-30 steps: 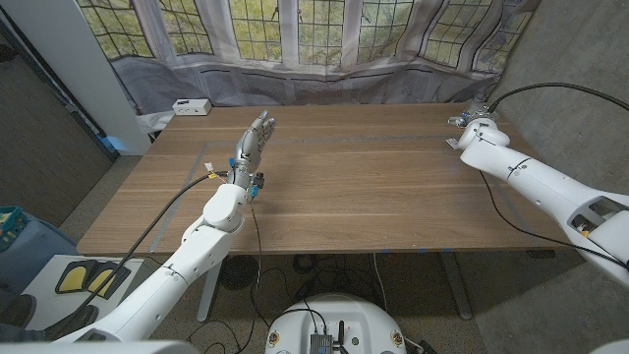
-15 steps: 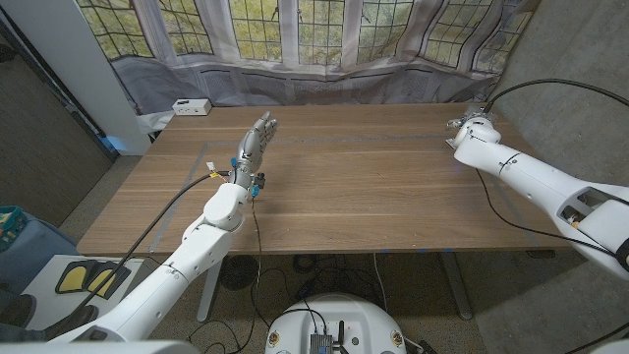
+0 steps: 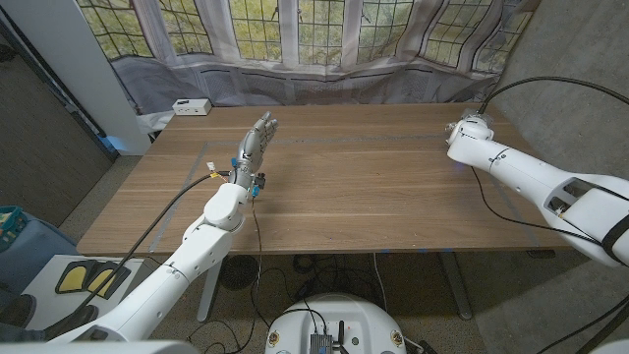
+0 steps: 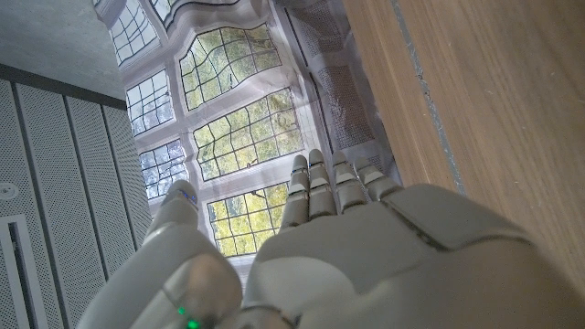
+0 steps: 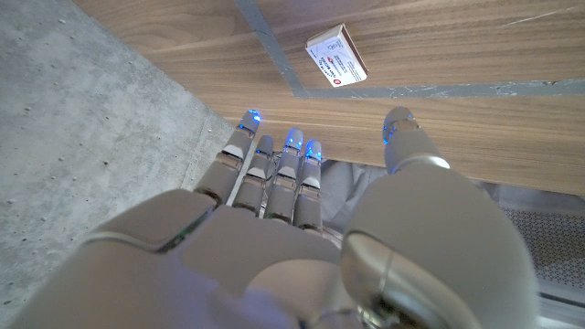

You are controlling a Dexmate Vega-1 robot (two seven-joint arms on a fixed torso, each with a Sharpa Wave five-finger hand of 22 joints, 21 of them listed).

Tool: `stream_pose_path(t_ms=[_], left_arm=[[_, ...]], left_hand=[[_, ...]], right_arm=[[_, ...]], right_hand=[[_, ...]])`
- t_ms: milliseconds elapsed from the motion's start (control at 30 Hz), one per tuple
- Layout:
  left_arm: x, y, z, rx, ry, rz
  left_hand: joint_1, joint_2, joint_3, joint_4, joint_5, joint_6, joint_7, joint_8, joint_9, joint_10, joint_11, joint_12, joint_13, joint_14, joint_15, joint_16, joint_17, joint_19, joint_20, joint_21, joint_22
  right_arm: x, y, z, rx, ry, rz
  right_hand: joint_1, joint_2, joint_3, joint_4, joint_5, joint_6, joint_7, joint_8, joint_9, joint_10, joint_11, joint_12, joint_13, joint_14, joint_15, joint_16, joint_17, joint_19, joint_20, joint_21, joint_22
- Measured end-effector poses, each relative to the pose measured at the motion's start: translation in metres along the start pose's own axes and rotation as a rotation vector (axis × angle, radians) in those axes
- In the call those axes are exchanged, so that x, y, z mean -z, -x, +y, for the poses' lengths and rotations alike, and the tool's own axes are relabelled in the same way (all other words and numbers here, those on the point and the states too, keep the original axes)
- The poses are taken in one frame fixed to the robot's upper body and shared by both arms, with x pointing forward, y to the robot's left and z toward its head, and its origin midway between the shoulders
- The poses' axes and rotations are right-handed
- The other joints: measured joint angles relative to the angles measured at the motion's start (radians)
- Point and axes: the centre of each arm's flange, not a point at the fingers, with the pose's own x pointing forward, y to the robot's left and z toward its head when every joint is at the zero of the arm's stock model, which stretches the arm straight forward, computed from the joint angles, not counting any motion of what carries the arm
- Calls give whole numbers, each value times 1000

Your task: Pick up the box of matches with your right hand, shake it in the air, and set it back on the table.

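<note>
The box of matches (image 5: 335,57), small and white with a red mark, lies flat on the wooden table (image 3: 373,187) beside a grey tape line in the right wrist view. My right hand (image 5: 302,228) hovers short of it with fingers stretched out and spread, holding nothing and not touching the box. Seen from the head view, that right hand (image 3: 464,130) is near the table's far right corner. My left hand (image 3: 254,147) stands upright on the left part of the table with fingers straight and together, nothing in it; the left wrist view shows its palm side.
A small white device (image 3: 191,106) sits at the table's far left corner. Grey tape lines (image 3: 231,147) mark the tabletop. A concrete wall (image 3: 580,88) stands close on the right, and a curtained window (image 3: 314,49) runs behind the far edge.
My right hand has moved a little lower along the table's right side. The left arm has not moved.
</note>
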Motion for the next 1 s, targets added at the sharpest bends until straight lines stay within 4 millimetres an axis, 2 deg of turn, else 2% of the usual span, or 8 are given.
stream_pose_path(t_ms=[333,867,1000], left_arm=[[-1,0,0,9,-5,-3],[-4,1,-2,12,-15,-5],[-4,2,-2,6,-19,-2]], left_hand=[[0,0,0,0,0,-4,-4,0,0,-1,1,-7,0,-4,4,0,0,-5,5,0,0],[0,0,0,0,0,-4,-4,0,0,-1,2,-7,0,-4,4,0,0,-7,3,0,0],[0,0,0,0,0,-4,-4,0,0,-1,2,-7,0,-4,4,0,0,-7,3,0,0]], right_arm=[[-3,-8,3,-36,-8,3],[-8,-21,9,-69,-33,-11],[-2,-28,8,-79,-40,8]], right_hand=[[11,-11,-4,-4,2,4,-4,0,0,0,0,0,0,7,0,0,0,0,0,0,0],[16,-5,-4,-4,4,12,-12,0,0,14,-7,0,0,20,-5,8,0,0,0,0,0],[16,-5,-4,-4,4,13,-12,0,0,14,-7,0,0,30,-5,8,0,0,0,0,0]])
